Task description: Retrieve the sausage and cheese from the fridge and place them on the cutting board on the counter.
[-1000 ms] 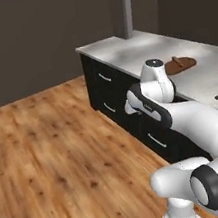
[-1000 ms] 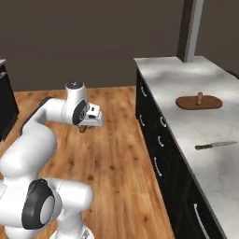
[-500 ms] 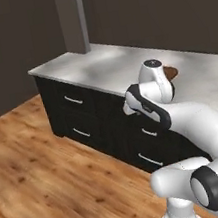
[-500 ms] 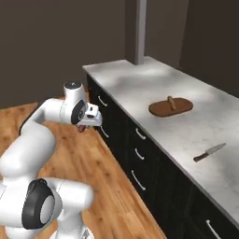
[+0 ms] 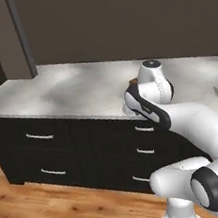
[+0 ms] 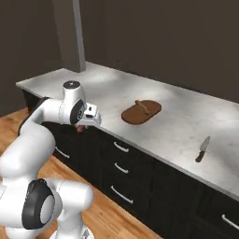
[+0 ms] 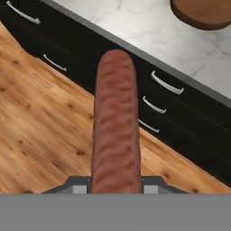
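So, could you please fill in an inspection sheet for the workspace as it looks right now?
Surface: white-grey marbled counter over black drawers with silver handles.
Job's things: sausage held in the gripper, out over the wood floor in front of the drawers; dark oval board on the counter carries a small brown piece, too small to identify.
Clutter: knife lying on the counter, apart from the board.
Grippers: gripper shut on the sausage, short of the counter edge.
Cables: nothing seen.
Surroundings: dark wall, grey pillar behind the counter.
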